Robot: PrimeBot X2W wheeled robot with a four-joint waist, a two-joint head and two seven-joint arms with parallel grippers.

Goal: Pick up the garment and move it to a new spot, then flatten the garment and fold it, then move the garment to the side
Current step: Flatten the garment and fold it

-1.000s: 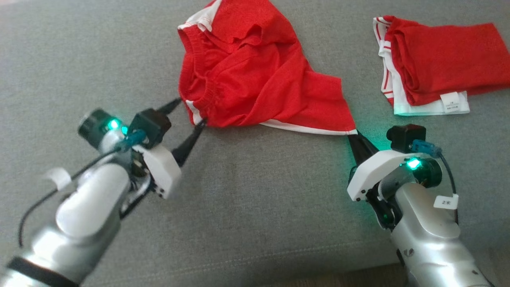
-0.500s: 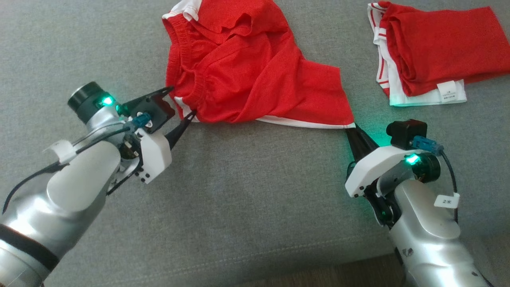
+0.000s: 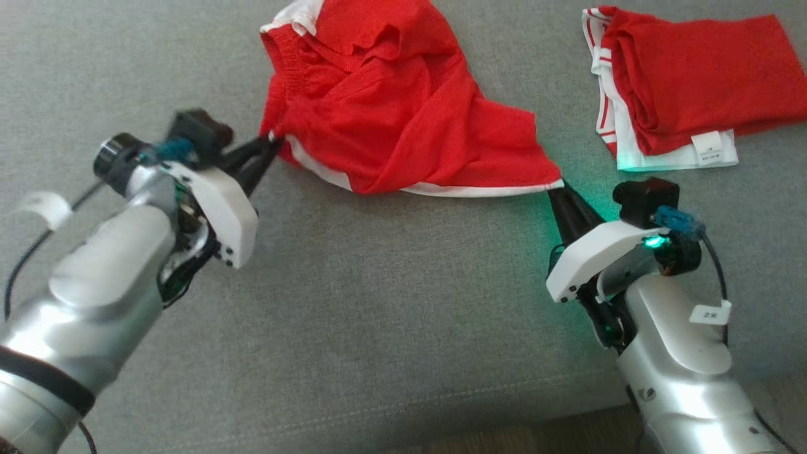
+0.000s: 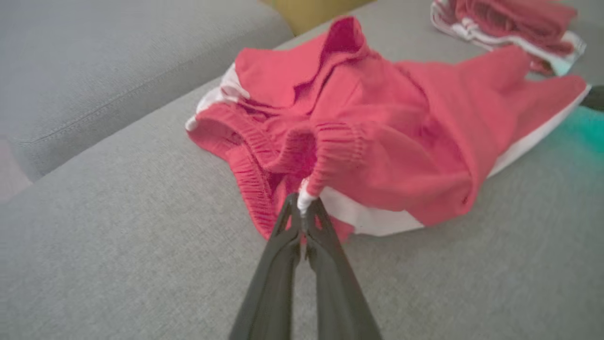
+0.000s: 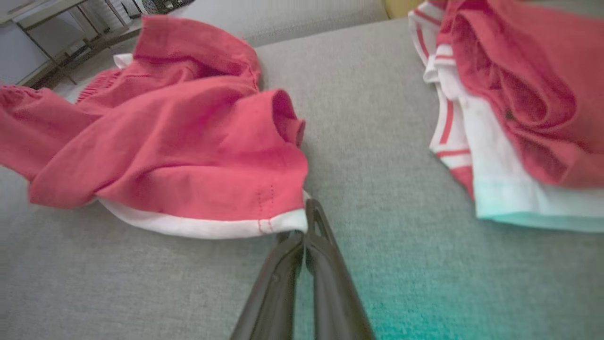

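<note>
The garment [image 3: 403, 107] is a pair of red shorts with white trim, lying crumpled on the grey sofa cushion [image 3: 378, 302]. My left gripper [image 3: 272, 144] is shut on its white-trimmed corner by the ribbed waistband, at the garment's left side. In the left wrist view the fingertips of that gripper [image 4: 302, 208] pinch a white bit of the garment [image 4: 377, 137]. My right gripper [image 3: 556, 189] is shut on the white hem at the garment's lower right corner. The right wrist view has that gripper [image 5: 304, 222] clamped on the hem of the garment [image 5: 179, 151].
A second red and white garment [image 3: 687, 94] lies folded at the upper right, also seen as folded cloth [image 5: 509, 104] in the right wrist view. The sofa backrest [image 4: 118, 61] rises behind the cushion. The cushion's front edge [image 3: 441, 435] runs along the bottom.
My left gripper, open around the waistband corner before, has just shut on it. The right gripper has stayed shut on the hem.
</note>
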